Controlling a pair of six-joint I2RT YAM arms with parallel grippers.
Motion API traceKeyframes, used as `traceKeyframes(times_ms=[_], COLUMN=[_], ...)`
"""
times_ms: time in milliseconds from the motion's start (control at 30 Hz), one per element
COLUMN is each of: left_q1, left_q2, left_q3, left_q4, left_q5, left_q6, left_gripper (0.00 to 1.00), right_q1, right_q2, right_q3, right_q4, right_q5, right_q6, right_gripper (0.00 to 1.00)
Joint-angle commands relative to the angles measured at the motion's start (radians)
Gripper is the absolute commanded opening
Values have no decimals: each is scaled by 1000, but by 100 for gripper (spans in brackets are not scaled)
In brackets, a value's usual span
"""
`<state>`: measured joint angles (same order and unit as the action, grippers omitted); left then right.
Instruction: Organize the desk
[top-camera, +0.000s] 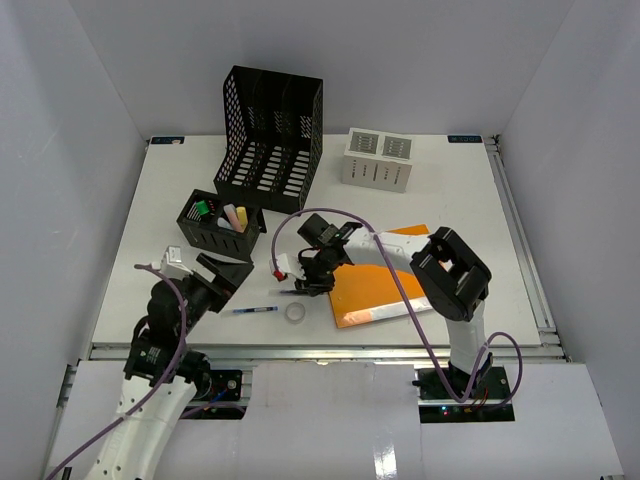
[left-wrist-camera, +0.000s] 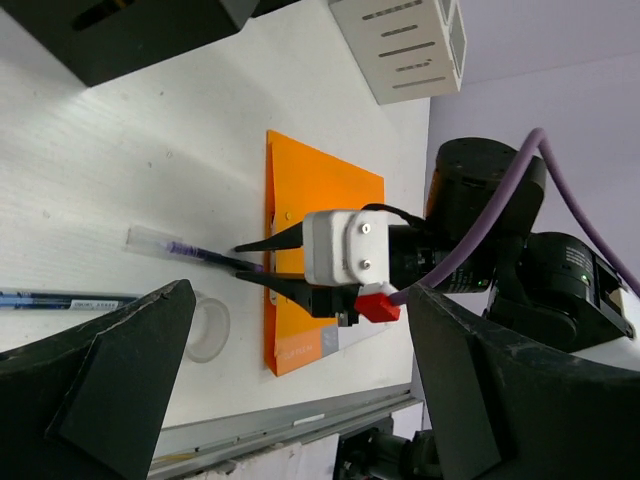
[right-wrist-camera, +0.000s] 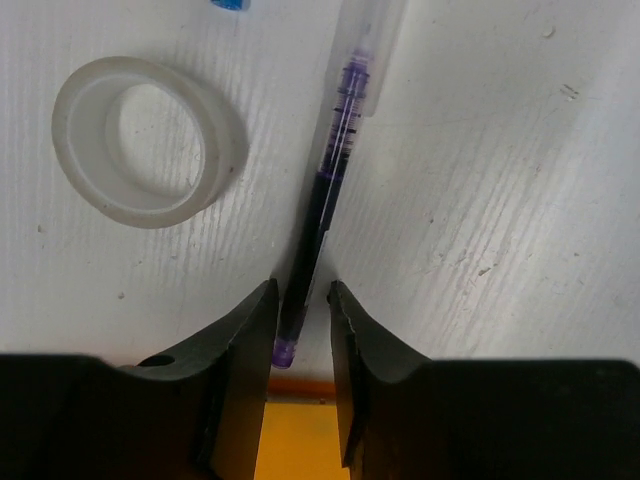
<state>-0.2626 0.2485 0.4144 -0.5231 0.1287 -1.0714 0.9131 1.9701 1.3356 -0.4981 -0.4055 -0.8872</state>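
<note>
A purple pen lies on the white desk, just left of an orange folder. My right gripper is down at the desk with its jaws drawn in tight on either side of the pen's rear end. The left wrist view shows this gripper from the side, the pen poking out between its tips. My left gripper hovers open and empty above the desk's front left.
A clear tape roll and a blue pen lie near the front edge. A black organiser box with small items stands left of centre. A black mesh file rack and a white box stand at the back.
</note>
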Motion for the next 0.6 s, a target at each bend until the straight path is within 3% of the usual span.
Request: traceKeyframes(times_ms=[0,200,567], left_q1=[5,6,5], left_q2=[-8,54,303], left_q3=[-37,-72,-105], left_q4=[13,97,376], left_q5=[3,39,89], left_q6=[-122,-149,-177], left_gripper=[98,98,98], right_q1=[4,-2,-99], right_q2=[48,74,-39], right_q3=[42,77,126], right_q4=[34,32,16], right_q5=[72,67,-120], right_q6=[76,115,203], right_gripper=[28,9,8])
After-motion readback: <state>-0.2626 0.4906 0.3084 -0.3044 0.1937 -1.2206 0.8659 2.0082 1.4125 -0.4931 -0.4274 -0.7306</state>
